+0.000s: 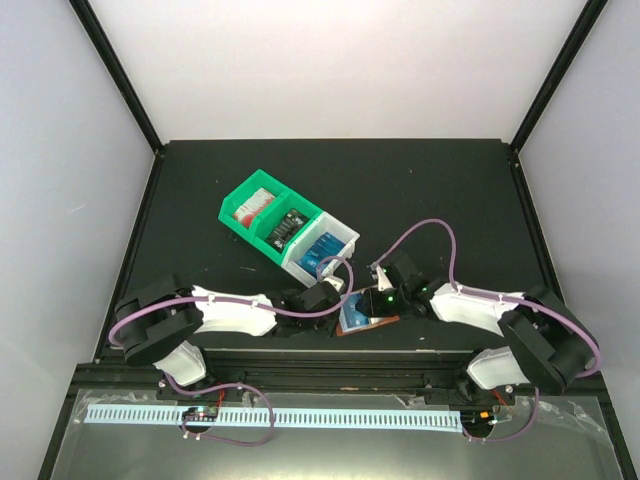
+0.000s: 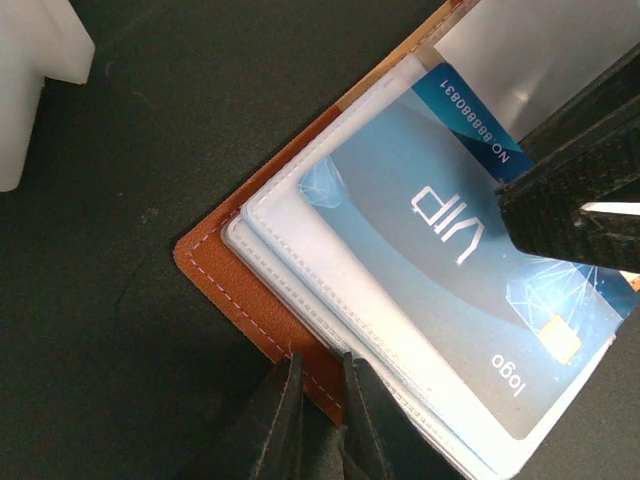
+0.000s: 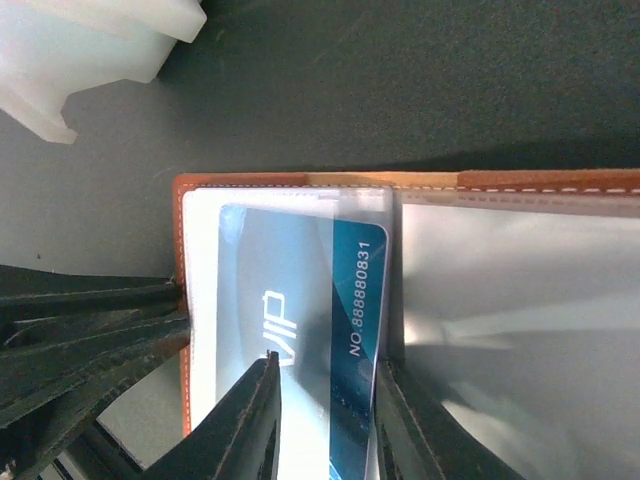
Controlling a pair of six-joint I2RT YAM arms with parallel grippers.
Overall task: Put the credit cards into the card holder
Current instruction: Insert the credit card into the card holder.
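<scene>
Top view: the card holder (image 1: pixel 380 322) lies open on the tabletop (image 1: pixel 450 190), between the arms. The other credit cards (image 1: pixel 255 207) sit in the bins (image 1: pixel 250 238).

Left wrist: the left tool (image 2: pixel 320 410), almost closed, pinches the holder's brown edge. If that pinch slips, the holder will skid.

Right wrist: the right tool (image 3: pixel 325 425) is part open and grips nothing. Its fingers bear on the blue card (image 3: pixel 300 290), which is partly inside the clear pocket. A skewed push could jam or buckle the card.

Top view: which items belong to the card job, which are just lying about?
Job: card holder, pinched by left hand; blue VIP card under right hand; red/white card, black card, blue cards in the bins.
Lying about: green bin; white bin; white slotted strip at near edge.
</scene>
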